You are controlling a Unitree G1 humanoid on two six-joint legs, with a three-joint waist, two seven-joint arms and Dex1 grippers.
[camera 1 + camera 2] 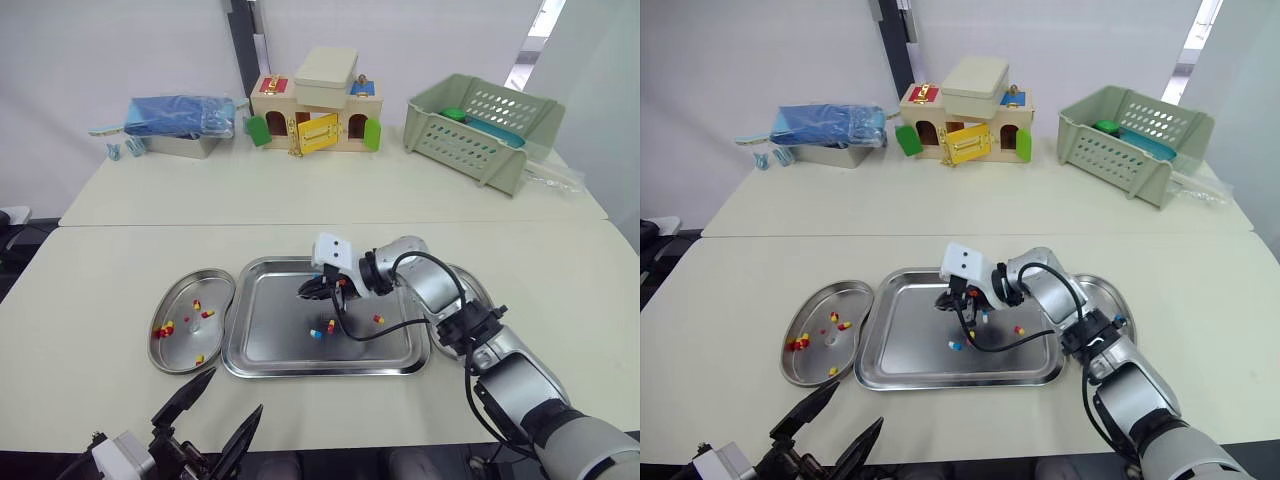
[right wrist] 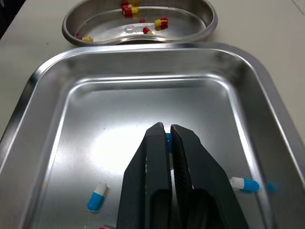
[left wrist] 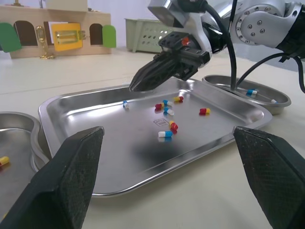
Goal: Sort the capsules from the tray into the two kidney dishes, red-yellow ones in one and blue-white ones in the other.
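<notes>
The steel tray (image 1: 262,352) lies mid-table and holds several loose capsules, among them a blue-white one (image 1: 316,333) and a red-yellow one (image 1: 378,319). My right gripper (image 1: 309,290) hangs low over the tray's far part, its fingers (image 2: 190,157) shut to a thin slit. Through that slit a blue-white capsule (image 2: 168,141) shows, held between the tips. The left kidney dish (image 1: 178,300) holds red-yellow capsules (image 1: 163,329). The right kidney dish (image 3: 276,101), partly behind my right arm, holds a blue-white capsule (image 3: 251,92). My left gripper (image 1: 215,412) is open at the near table edge.
A toy house (image 1: 315,110), a green basket (image 1: 485,125) and a blue bag on a metal tin (image 1: 180,118) stand along the far table. My right arm's black cable (image 1: 385,330) dips over the tray's right part.
</notes>
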